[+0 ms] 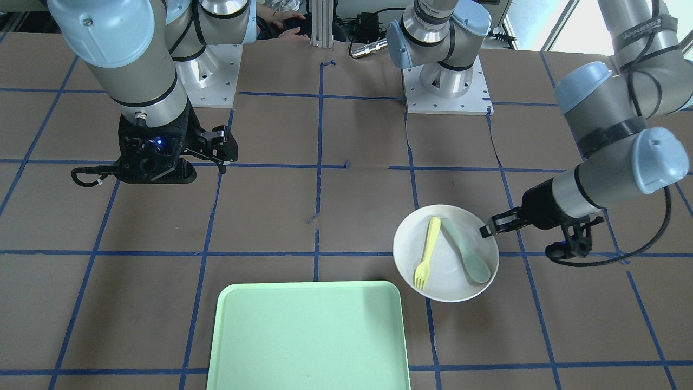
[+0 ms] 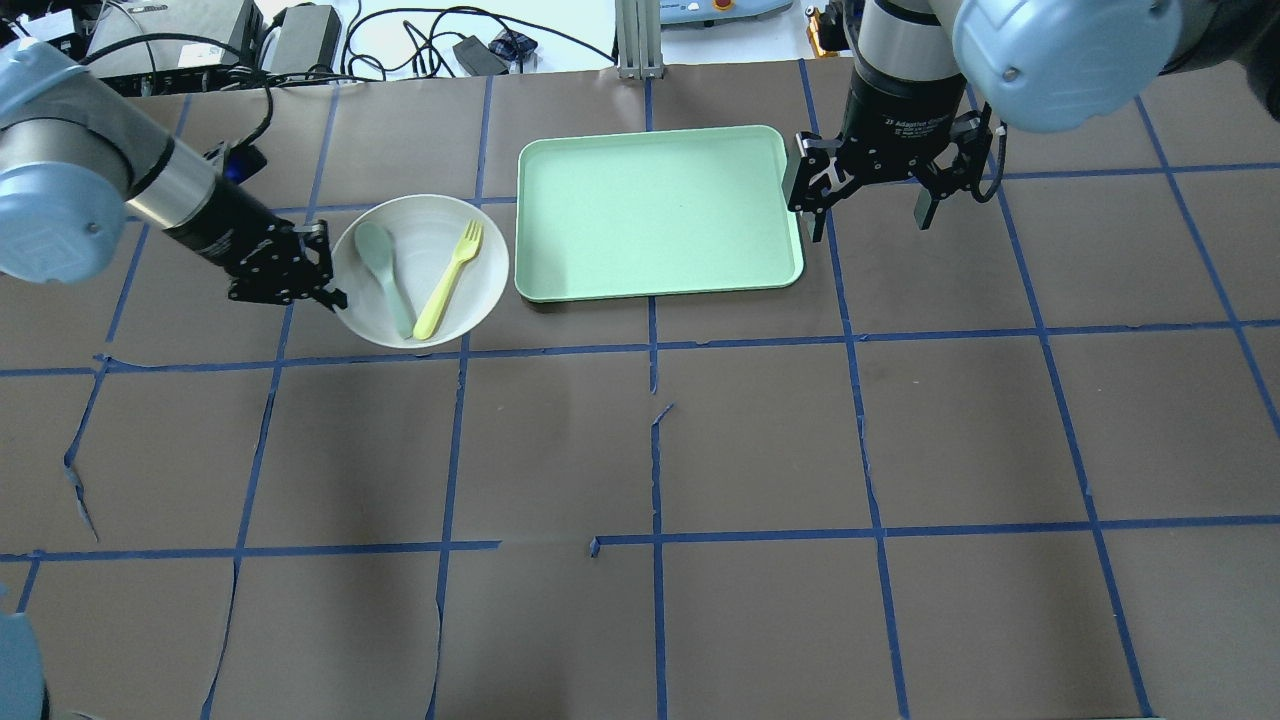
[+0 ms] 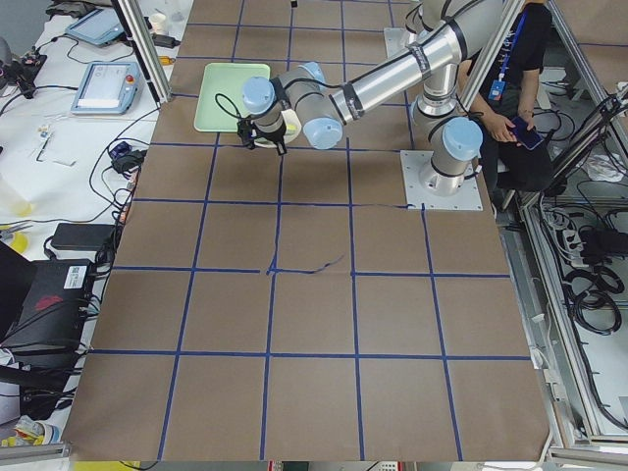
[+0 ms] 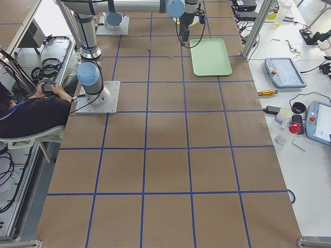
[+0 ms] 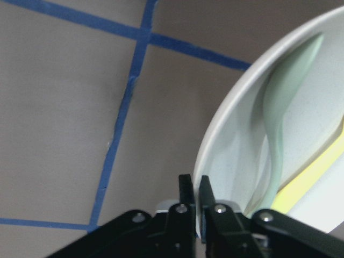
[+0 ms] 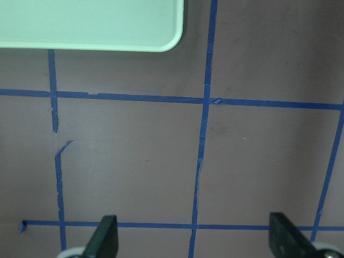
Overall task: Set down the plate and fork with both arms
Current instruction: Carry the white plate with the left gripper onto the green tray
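Note:
The off-white plate [image 2: 427, 245] is held up above the table left of the tray, with the pale-yellow fork [image 2: 450, 280] and a pale green-grey spoon [image 2: 385, 275] lying in it. My left gripper [image 2: 325, 288] is well above the table at the plate's left edge. In the left wrist view it [image 5: 196, 188] is shut on the plate's rim [image 5: 226, 118]. In the front view the plate [image 1: 446, 262], the fork [image 1: 426, 252] and the left gripper [image 1: 485, 230] show at right. My right gripper [image 2: 862, 200] hangs open and empty above the table just right of the tray; its fingers [image 6: 105, 236] stand wide apart.
The mint-green tray [image 2: 660, 210] lies at the far middle of the table, bare inside; its corner shows in the right wrist view [image 6: 91, 21]. Brown paper with blue tape lines covers the table. Cables and devices lie beyond the far edge.

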